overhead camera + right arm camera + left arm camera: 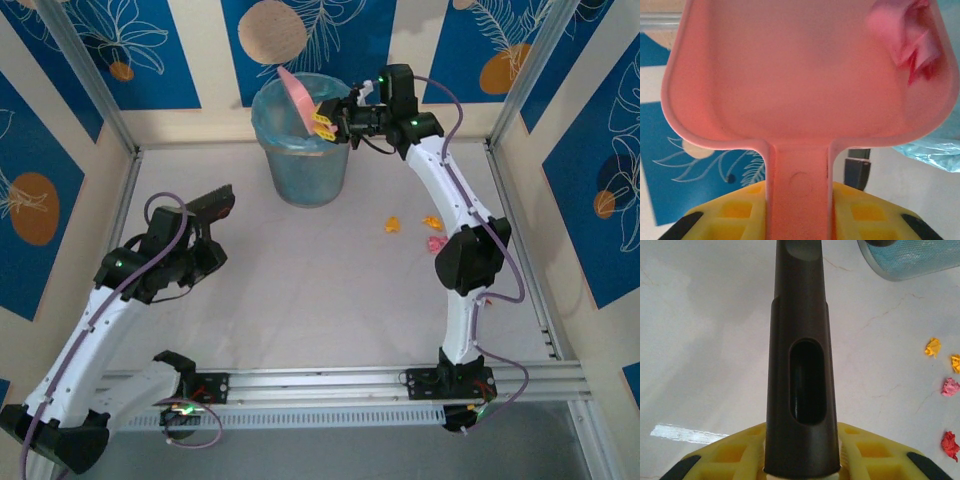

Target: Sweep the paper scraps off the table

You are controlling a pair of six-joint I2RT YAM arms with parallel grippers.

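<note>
Several paper scraps lie on the table point(300, 300) right of centre: orange ones point(393, 225) point(431, 221) and a pink one point(436, 243). The left wrist view shows them as yellow point(933, 346), orange point(956, 362), pink point(950, 387) and red point(950, 445). My right gripper point(323, 122) point(799, 215) is shut on the handle of a pink dustpan point(297, 97) point(800, 75), tilted over the bin point(300, 140). A pink scrap point(907, 37) lies in the pan. My left gripper point(195, 235) point(802, 460) is shut on a dark brush handle point(210, 203) point(800, 365) at the left.
The light blue mesh bin with its liner point(910, 257) point(935, 150) stands at the back centre. Metal frame posts and blue-patterned wall panels point(120, 50) close in the sides. A metal rail point(330, 382) runs along the front edge. The right arm point(465, 255) arcs over the scraps.
</note>
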